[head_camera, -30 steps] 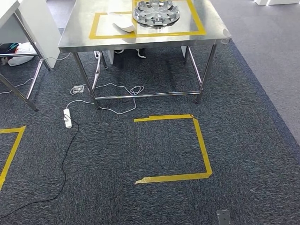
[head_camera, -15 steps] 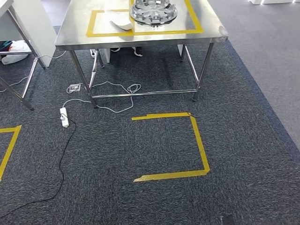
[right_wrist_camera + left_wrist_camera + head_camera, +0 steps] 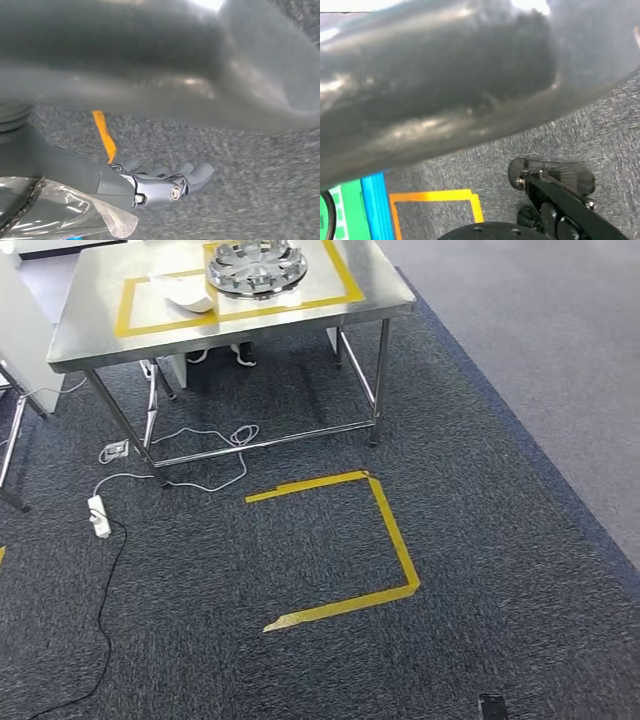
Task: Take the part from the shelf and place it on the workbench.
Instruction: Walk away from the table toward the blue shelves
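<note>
Resting on workbench: round part

The far edge of the steel workbench is cut off, and so is the far rim of the round silver part lying on it. Beside that, a white curved piece is too small to identify. At the left, another table shows just a slab and legs. A large blurred grey surface hangs across the left wrist view, and another across the right wrist view. The right hand is partly covered by crinkled clear plastic; its grasp cannot be made out.
</note>
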`<action>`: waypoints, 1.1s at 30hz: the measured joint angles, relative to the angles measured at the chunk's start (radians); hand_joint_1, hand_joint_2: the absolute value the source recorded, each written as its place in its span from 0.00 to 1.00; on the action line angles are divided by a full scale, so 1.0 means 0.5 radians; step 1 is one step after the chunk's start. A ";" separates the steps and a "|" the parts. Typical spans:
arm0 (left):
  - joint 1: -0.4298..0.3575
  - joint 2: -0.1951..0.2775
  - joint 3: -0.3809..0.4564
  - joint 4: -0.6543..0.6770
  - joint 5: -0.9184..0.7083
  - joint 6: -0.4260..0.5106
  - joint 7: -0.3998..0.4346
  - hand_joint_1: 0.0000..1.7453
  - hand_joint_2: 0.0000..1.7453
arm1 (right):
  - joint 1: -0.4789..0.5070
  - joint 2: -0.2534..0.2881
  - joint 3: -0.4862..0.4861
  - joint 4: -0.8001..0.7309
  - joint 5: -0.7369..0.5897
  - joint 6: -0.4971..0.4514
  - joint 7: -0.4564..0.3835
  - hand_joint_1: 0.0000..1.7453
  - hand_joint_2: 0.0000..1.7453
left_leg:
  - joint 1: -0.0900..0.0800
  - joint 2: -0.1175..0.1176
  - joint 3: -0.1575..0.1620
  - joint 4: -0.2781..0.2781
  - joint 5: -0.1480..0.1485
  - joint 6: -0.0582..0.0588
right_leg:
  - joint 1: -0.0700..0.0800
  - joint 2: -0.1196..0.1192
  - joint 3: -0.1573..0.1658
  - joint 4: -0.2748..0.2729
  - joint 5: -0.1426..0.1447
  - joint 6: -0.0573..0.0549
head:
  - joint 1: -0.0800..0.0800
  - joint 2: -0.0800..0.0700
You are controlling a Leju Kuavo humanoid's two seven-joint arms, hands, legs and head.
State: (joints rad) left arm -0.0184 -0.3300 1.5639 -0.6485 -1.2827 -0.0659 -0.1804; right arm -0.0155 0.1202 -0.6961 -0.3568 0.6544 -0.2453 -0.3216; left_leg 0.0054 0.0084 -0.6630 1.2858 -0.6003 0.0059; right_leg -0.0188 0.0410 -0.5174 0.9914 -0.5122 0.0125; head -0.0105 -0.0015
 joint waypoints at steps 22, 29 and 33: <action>-0.015 -0.006 0.007 -0.002 0.000 -0.007 -0.007 0.00 0.00 | -0.003 0.018 -0.027 0.000 -0.002 0.029 0.007 0.00 0.00 | -0.021 0.210 0.258 -0.578 0.249 0.033 | 0.013 -0.177 -0.014 -0.030 0.018 0.055 | 0.008 0.000; -0.008 -0.001 0.008 -0.002 0.000 -0.011 -0.013 0.00 0.00 | -0.003 0.023 -0.043 -0.001 0.003 0.028 0.009 0.00 0.00 | 0.003 0.004 0.066 -0.036 -0.074 -0.020 | 0.003 -0.037 -0.036 -0.032 0.066 -0.005 | 0.004 0.000; -0.007 0.001 0.009 -0.002 0.001 -0.014 -0.017 0.00 0.00 | -0.001 0.031 -0.048 -0.001 0.007 0.028 0.010 0.00 0.00 | 0.001 -0.070 0.213 -0.320 0.126 0.018 | 0.005 0.070 -0.047 -0.023 0.078 0.007 | 0.004 0.000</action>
State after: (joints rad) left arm -0.0218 -0.3295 1.5682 -0.6493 -1.2822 -0.0731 -0.1888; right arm -0.0159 0.1357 -0.7199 -0.3571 0.6580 -0.2312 -0.3167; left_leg 0.0060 -0.0267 -0.5564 1.1257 -0.5373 0.0149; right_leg -0.0163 0.0761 -0.5409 0.9798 -0.4734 0.0162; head -0.0083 -0.0015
